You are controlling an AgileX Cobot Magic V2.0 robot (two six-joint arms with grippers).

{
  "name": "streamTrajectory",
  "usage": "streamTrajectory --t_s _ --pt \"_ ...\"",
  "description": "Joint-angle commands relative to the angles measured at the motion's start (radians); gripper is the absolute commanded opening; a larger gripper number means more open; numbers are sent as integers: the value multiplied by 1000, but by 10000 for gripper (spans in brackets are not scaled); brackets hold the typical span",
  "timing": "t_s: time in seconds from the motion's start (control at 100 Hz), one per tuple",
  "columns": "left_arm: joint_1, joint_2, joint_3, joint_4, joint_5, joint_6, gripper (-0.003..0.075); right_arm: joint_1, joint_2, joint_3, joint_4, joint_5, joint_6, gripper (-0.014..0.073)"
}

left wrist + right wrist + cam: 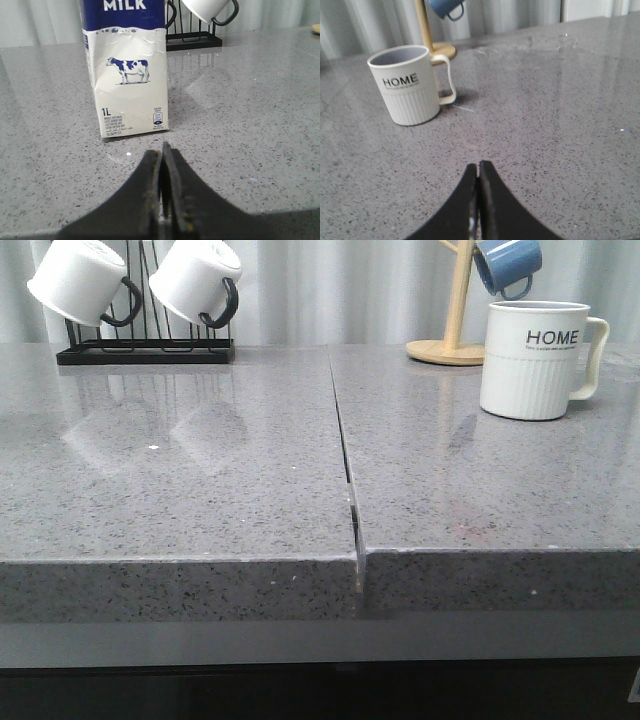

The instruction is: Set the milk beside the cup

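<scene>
The milk [127, 75], a white carton with a dark blue top and a cow picture, stands upright on the grey counter in the left wrist view; it is out of the front view. My left gripper [161, 150] is shut and empty, a short way in front of the carton. The cup [535, 360], an off-white ribbed mug marked "HOME", stands at the back right of the counter and also shows in the right wrist view [407, 85]. My right gripper [479, 167] is shut and empty, some way short of the cup. Neither gripper shows in the front view.
A black rack [145, 345] with two small white black-handled mugs [195, 282] stands at the back left. A wooden mug tree [455, 310] with a blue mug [508, 265] stands behind the cup. A seam [345, 460] splits the counter down the middle.
</scene>
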Motion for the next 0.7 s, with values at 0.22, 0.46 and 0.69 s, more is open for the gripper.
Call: streamTrajectory --t_s 0.22,0.46,0.69 --pt "0 -31 41 0 -80 -4 -20 19 321 -106 -103 -222 1 379" --pt "0 -31 41 0 -80 -4 -21 33 557 -191 -103 -379 1 370" --pt "0 -31 41 0 -80 -4 -20 33 835 -251 -103 -722 1 370"
